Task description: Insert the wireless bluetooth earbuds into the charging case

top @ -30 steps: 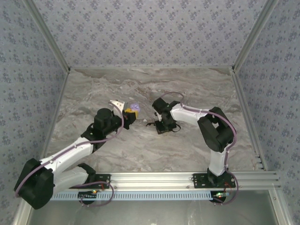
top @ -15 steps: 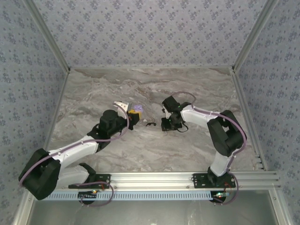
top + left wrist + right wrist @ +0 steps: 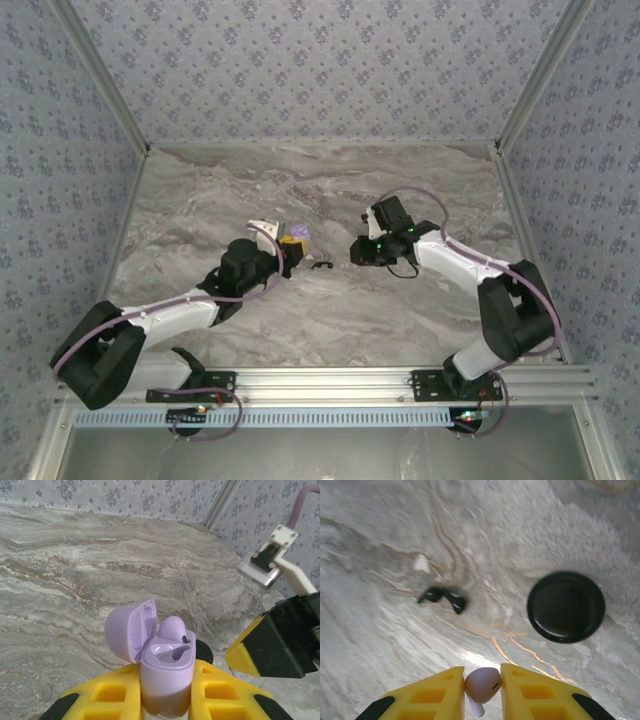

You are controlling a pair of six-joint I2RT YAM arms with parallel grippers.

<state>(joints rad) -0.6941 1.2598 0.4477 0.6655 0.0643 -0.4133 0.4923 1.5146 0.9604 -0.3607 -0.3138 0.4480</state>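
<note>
Looking at the overhead view, the big change over the last second is the right gripper: it was low over the table just right of the charging case, almost on top of the small black curved piece, and now it's lifted up off the table. It didn't leave empty-handed. The right wrist view has its yellow fingers pinched together on the second earbud, a pale lilac nub with its stem poking down between the pads. The left gripper has slid a bit toward the right arm too, and it's clamped on the lower body of the case, holding it upright with the lid flipped open to the left. The first earbud already sits in the case, at the back of the opening, and the well next to it looks free. So my read is the pickup is done and we're heading into the second insertion, roughly past the halfway mark. The black piece is now on the table between the case and the right gripper, with a black disc further out, neither of which matters here. Lining that stem up with the free well is the fiddly part, I reckon.
</note>
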